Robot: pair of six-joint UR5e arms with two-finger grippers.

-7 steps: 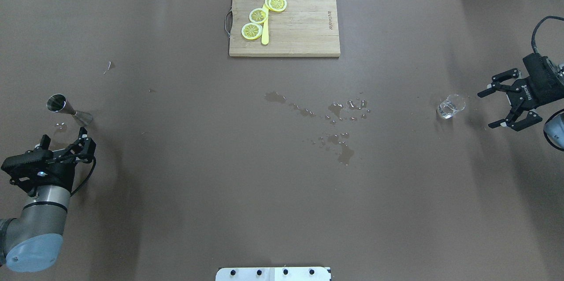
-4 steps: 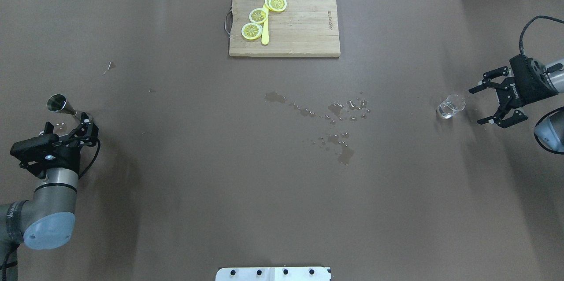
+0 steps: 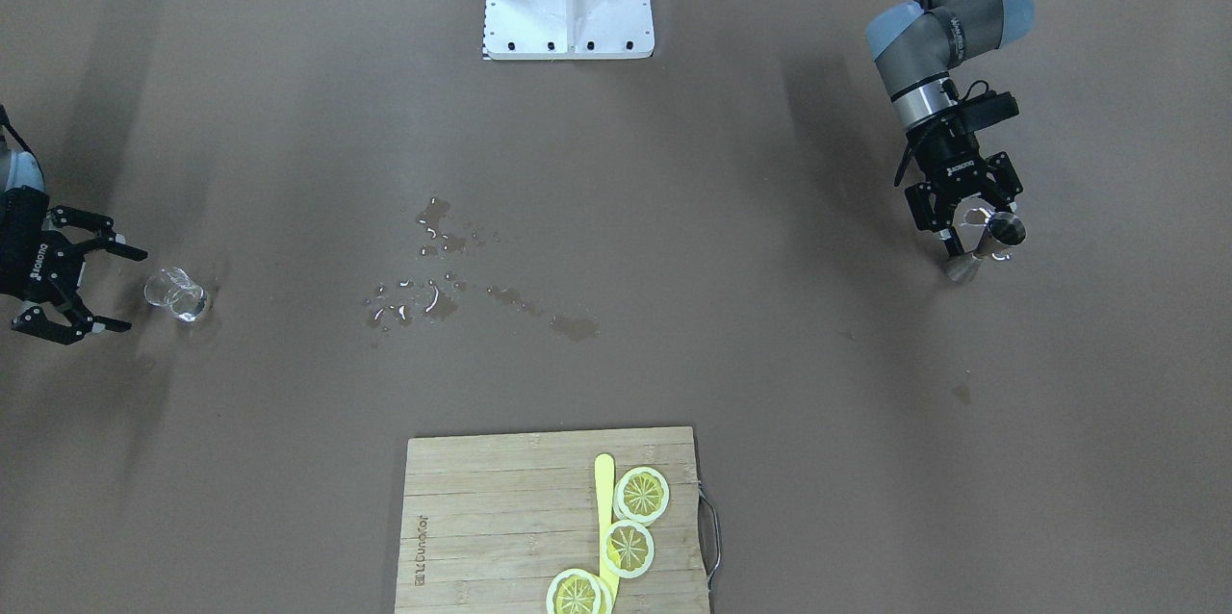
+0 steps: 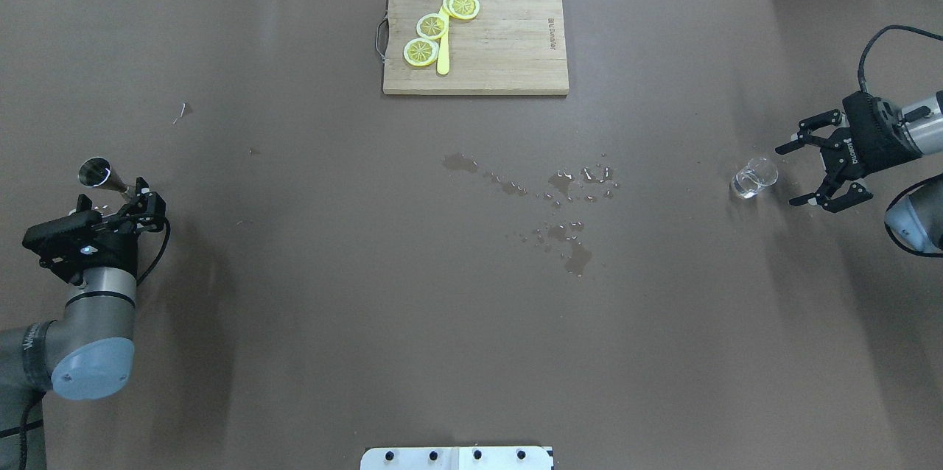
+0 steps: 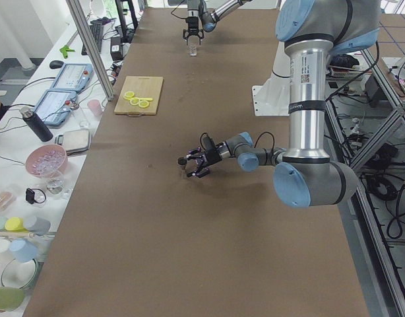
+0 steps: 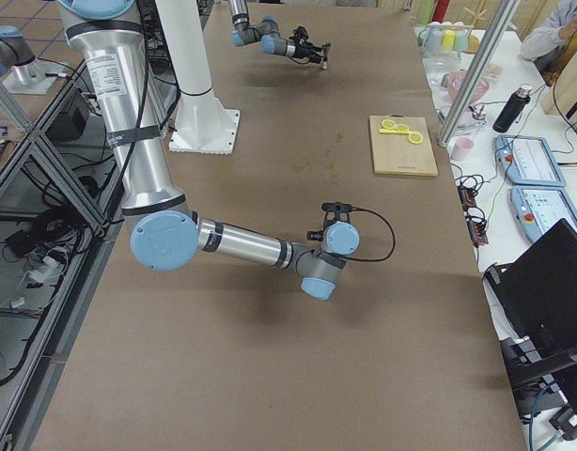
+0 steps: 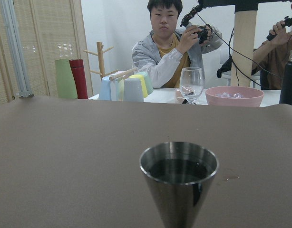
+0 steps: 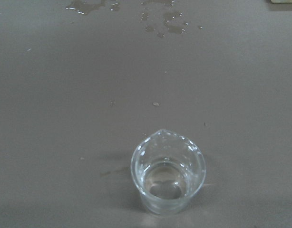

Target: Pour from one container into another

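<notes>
Two claws spread apart, left claw point(image 4: 144, 197) straddling jigger point(image 4: 94, 172), glass point(image 4: 754, 177) just ahead of right claw point(image 4: 788, 175)

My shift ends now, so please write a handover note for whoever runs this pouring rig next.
Left end effector: at the jigger's waist; whether it has closed is unclear.
Right end effector: open, beside the glass, not touching it.
Jigger upright at the robot's left end of the table, liquid inside. Glass upright at the right end, with a little clear liquid. Puddles mid-table.
Done: both arms are at their containers. Left: probably grasp, bring together, pour.
</notes>
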